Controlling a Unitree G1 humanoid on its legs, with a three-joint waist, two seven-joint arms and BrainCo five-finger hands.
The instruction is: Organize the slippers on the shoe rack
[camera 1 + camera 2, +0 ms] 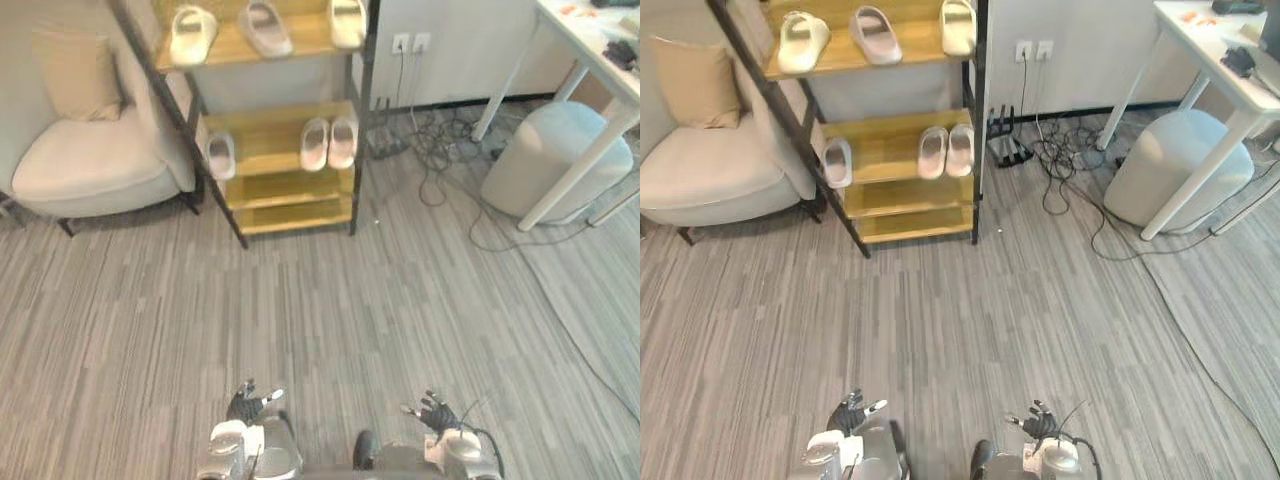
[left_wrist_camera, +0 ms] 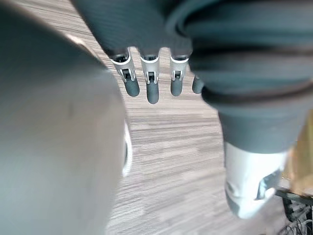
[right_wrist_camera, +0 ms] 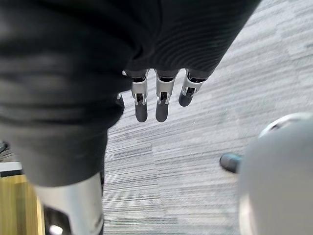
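A floor (image 1: 320, 320) of grey striped planks is being lit softly and evenly. At the far left, a pale beige armchair (image 1: 90, 165) is being kept against the wall, with a tan cushion (image 1: 75, 75) being propped on its back. The white wall (image 1: 470, 40) is being edged by a dark skirting board (image 1: 450, 100). Twin white sockets (image 1: 411, 43) are being fed by cables (image 1: 440, 150) that are being left tangled on the floor. At the far right, a round grey pouf (image 1: 555, 160) is being sheltered under a white table (image 1: 600, 70).
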